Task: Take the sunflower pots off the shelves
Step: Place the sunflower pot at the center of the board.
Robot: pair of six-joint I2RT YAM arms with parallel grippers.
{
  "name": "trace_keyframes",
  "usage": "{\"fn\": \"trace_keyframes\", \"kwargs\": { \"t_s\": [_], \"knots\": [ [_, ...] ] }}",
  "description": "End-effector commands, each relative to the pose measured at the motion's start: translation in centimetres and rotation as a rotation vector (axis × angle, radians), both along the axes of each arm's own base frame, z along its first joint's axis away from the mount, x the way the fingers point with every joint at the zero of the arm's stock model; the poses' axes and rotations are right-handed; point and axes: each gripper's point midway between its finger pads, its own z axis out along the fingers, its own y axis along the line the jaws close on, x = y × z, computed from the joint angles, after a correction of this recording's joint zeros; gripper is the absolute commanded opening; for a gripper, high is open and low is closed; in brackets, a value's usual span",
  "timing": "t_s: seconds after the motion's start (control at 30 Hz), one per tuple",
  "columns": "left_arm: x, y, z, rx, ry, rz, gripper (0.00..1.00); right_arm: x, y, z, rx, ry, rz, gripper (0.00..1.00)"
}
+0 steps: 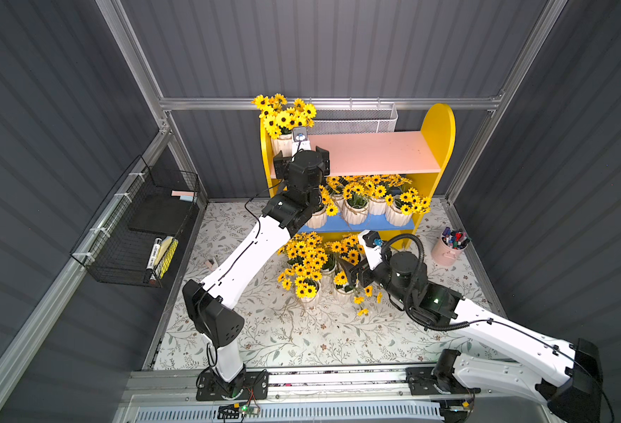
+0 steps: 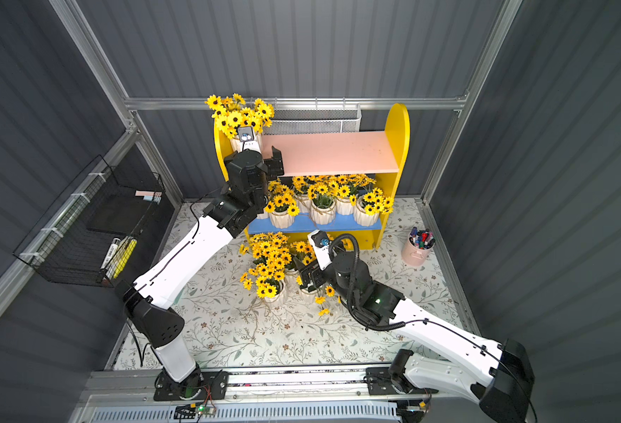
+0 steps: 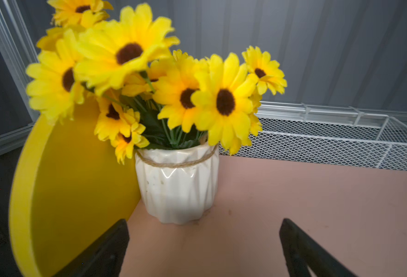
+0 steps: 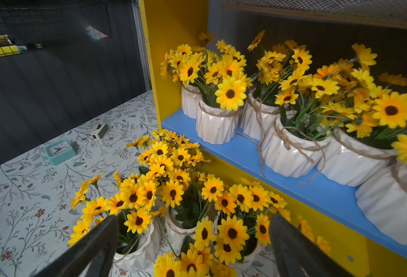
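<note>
1. Far left: our left jaws, apart, face the sunflower pot (image 3: 177, 184) on the pink upper board (image 3: 293, 215); we should straddle it below the twine (image 3: 176, 164).
2. Centre: other pots (image 4: 215, 124) fill the blue lower board (image 4: 245, 156).
3. Near right: our right jaws hover apart over the table pots (image 4: 135, 251).

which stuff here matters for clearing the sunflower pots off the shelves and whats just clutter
For the job:
- shelves
- top-shelf pot
- bottom-shelf pots
- pots in front, already off

Lying about:
- pen cup
- black basket
- mesh basket
- clock
</note>
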Motion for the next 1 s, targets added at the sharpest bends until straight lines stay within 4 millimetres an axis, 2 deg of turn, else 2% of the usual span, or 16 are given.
{"fn": "trace_keyframes", "kwargs": {
  "t_s": [0.0,0.3,0.53,0.7,0.8,0.97],
  "knots": [
    [0.4,2.2,0.8,-0.006,-0.047,0.114,0.99,-0.3,-0.3,1.1,0.028,-0.001,0.019,0.99],
    [3.0,4.1,-1.5,-0.026,-0.05,0.196,0.99,0.0,-0.9,1.6,0.027,0.028,0.01,0.99],
    [4.4,5.9,-2.1,-0.049,-0.084,0.274,0.99,0.4,-0.9,2.3,0.007,0.032,-0.002,0.99],
    [4.5,6.7,-2.2,-0.076,-0.127,0.299,0.99,0.7,-0.7,2.5,-0.005,0.032,-0.001,0.99],
    [5.1,6.7,-2.2,-0.075,-0.132,0.299,1.0,0.9,-0.7,2.6,-0.008,0.033,-0.003,0.99],
    [5.7,5.4,-2.0,-0.026,-0.146,0.215,0.99,1.1,-0.6,2.4,-0.011,0.036,0.001,0.99]
  ]
}}
